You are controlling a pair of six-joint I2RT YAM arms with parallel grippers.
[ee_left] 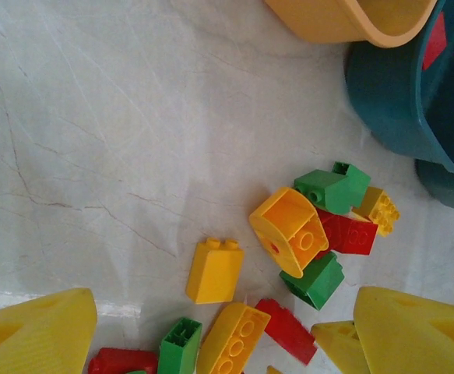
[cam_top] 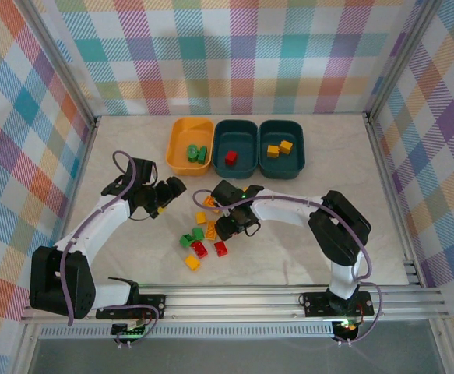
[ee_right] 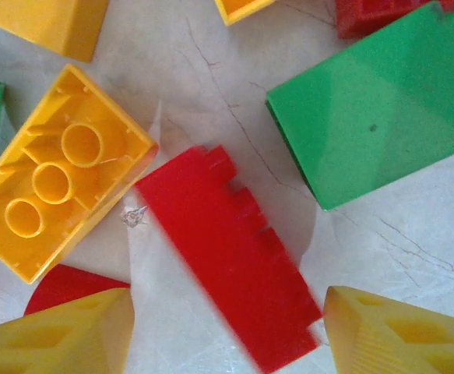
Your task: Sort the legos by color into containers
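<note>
Loose green, red and yellow legos (cam_top: 199, 240) lie in a pile on the table's middle. My right gripper (cam_top: 231, 227) is low over the pile and open. In the right wrist view a red brick (ee_right: 230, 253) lies flat between its yellow fingers (ee_right: 63, 335), with a gap on each side. My left gripper (cam_top: 167, 199) hovers left of the pile, open and empty, with a yellow brick (ee_left: 215, 270) ahead of its fingers (ee_left: 32, 331). At the back, the orange-yellow tub (cam_top: 177, 148) holds green bricks, the middle teal tub (cam_top: 244, 144) a red one, the right teal tub (cam_top: 297, 145) yellow ones.
A green brick (ee_right: 374, 101) and an upturned yellow brick (ee_right: 59, 202) crowd the red one. An upturned orange piece (ee_left: 293, 230) sits among more bricks near the tub corners (ee_left: 398, 93). Checked walls enclose the marbled tabletop (cam_top: 312, 187).
</note>
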